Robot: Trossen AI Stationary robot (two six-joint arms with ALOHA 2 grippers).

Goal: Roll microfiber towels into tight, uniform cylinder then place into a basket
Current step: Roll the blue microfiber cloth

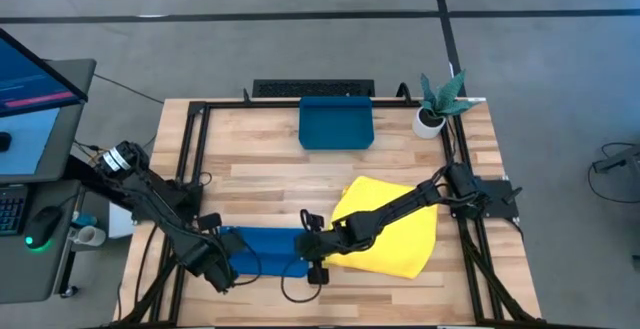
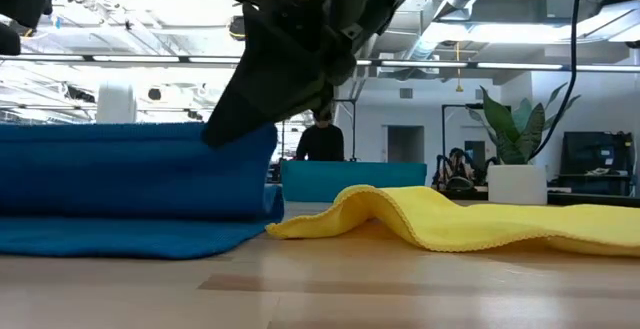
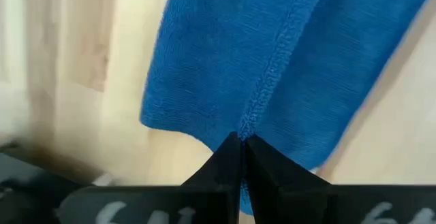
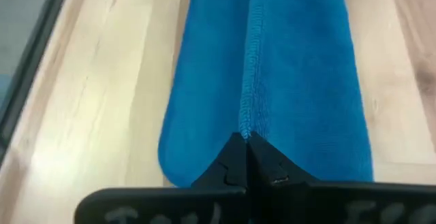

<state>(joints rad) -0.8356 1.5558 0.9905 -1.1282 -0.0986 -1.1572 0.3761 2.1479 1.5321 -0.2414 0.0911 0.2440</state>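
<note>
The blue microfiber towel (image 1: pixel 265 246) lies as a long, partly rolled band near the table's front edge, with a flat layer (image 2: pixel 120 237) under the roll (image 2: pixel 130 174). My left gripper (image 1: pixel 222 261) is shut at its left end and my right gripper (image 1: pixel 312 257) at its right end. The yellow towel (image 1: pixel 390 227) lies loosely spread to the right, under my right arm, one corner (image 2: pixel 300 227) touching the blue one. The teal basket (image 1: pixel 336 122) stands at the far middle. My left gripper pinches the blue towel's stitched hem (image 3: pixel 262 105) between its two shut fingers, at the band's left end. The fingers come from above, pointing down. The towel rests on the table below them. My right gripper pinches the same stitched hem (image 4: pixel 248 108) on top of the roll at its right end. The fingers (image 2: pixel 225 124) slant down from the table's right, lying along the roll. The roll rests on the table, its hem uppermost.
A small white pot with a green plant (image 1: pixel 435 107) stands at the far right corner. A black frame (image 1: pixel 195 149) runs along the table's edges. Bare wood (image 1: pixel 270 174) lies between the basket and the towels. A desk with a monitor (image 1: pixel 35 94) is left of the table.
</note>
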